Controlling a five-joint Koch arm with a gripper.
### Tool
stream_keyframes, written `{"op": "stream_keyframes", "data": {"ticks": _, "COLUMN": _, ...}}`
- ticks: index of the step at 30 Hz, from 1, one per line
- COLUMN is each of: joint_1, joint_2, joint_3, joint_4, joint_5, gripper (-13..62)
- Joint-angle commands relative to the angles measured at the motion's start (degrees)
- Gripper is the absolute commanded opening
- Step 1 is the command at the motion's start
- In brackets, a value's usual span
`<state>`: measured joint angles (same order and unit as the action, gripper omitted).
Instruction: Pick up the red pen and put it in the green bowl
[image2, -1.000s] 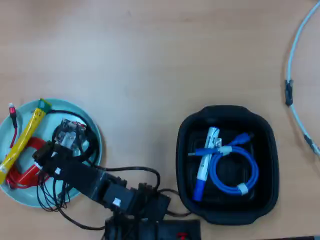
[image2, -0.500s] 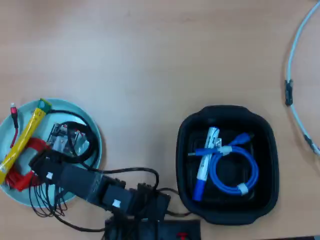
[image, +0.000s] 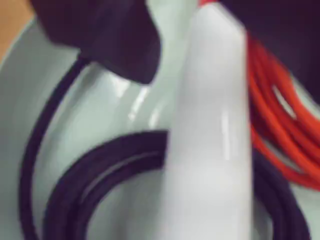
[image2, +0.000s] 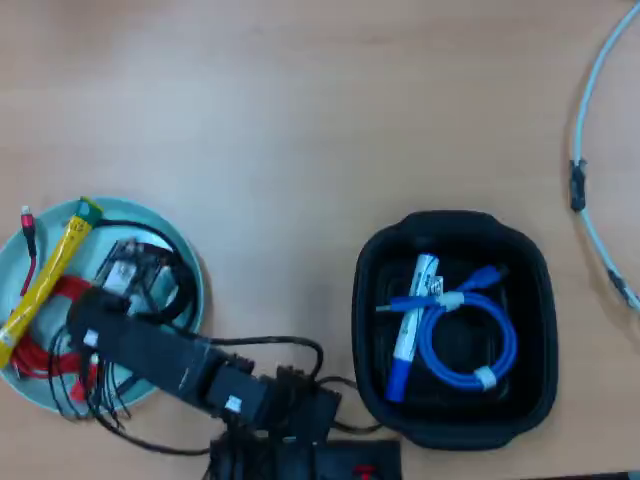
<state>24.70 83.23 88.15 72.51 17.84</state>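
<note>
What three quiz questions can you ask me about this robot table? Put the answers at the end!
1. True or false: the yellow marker lies in the black tub.
2. Pick one: what colour is the coiled cable in the black tub? A red, B blue, C green.
3. Fill the gap: in the overhead view, the arm reaches over the ___ bowl.

Key
1. False. It lies across the green bowl.
2. B.
3. Green.
</note>
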Motion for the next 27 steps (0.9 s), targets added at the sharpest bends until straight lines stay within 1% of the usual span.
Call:
{"op": "stream_keyframes", "data": {"ticks": 1, "joint_1": 2.46, "joint_2": 3.96, "joint_3": -8.7, "joint_4": 9.76, "joint_5": -0.7, "gripper": 42.2}}
{"op": "stream_keyframes", "data": {"ticks": 4, "joint_1": 3.87, "joint_2": 3.87, "joint_3": -17.05, "joint_4": 18.19, "joint_5": -0.79, "gripper": 42.2}}
{"op": "stream_keyframes", "data": {"ticks": 6, "joint_1": 7.29, "joint_2": 3.69, "joint_3": -21.01, "joint_4": 21.8, "joint_5": -0.79, "gripper": 42.2}}
{"op": "stream_keyframes", "data": {"ticks": 10, "joint_1": 16.17, "joint_2": 3.96, "joint_3": -22.41, "joint_4": 22.76, "joint_5": 0.0, "gripper": 42.2}}
{"op": "stream_keyframes", "data": {"ticks": 16, "joint_1": 31.2, "joint_2": 3.25, "joint_3": -21.53, "joint_4": 22.76, "joint_5": 5.98, "gripper": 42.2}}
{"op": "stream_keyframes", "data": {"ticks": 20, "joint_1": 38.58, "joint_2": 3.08, "joint_3": -18.54, "joint_4": 22.68, "joint_5": 10.02, "gripper": 42.2}}
{"op": "stream_keyframes", "data": {"ticks": 23, "joint_1": 41.92, "joint_2": 1.85, "joint_3": -14.85, "joint_4": 20.21, "joint_5": 9.14, "gripper": 42.3}}
{"op": "stream_keyframes", "data": {"ticks": 25, "joint_1": 43.68, "joint_2": 1.58, "joint_3": -9.93, "joint_4": 15.21, "joint_5": 4.22, "gripper": 42.5}}
{"op": "stream_keyframes", "data": {"ticks": 27, "joint_1": 45.26, "joint_2": 1.76, "joint_3": -2.55, "joint_4": 7.03, "joint_5": -4.57, "gripper": 42.7}}
